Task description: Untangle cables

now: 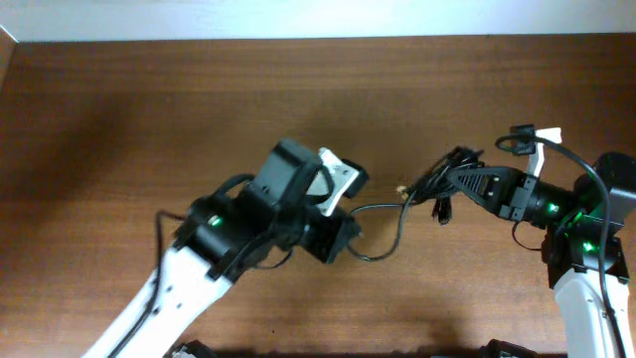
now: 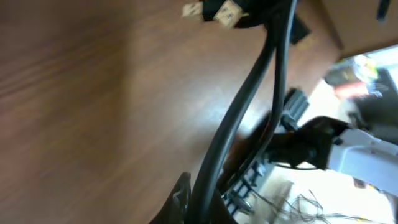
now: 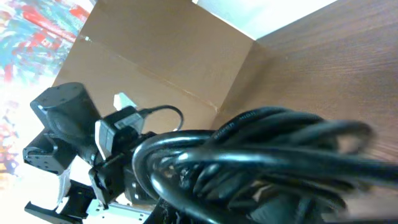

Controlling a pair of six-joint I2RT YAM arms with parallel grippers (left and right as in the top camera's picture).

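Thin black cables hang above the table's middle. One loose cord (image 1: 390,225) runs from my left gripper (image 1: 348,237) in a curve to a bundle of loops (image 1: 439,185) with a small metallic plug end (image 1: 400,190). My left gripper is shut on that cord, which runs slack up through the left wrist view (image 2: 249,93) to plug ends (image 2: 225,14). My right gripper (image 1: 462,179) is shut on the bundle, whose coils fill the right wrist view (image 3: 249,155).
The brown wooden table (image 1: 149,119) stretches to the left and back. A pale wall strip (image 1: 298,18) lies beyond its far edge. The left arm's body (image 1: 238,224) and the right arm's body (image 1: 576,224) stand near the front.
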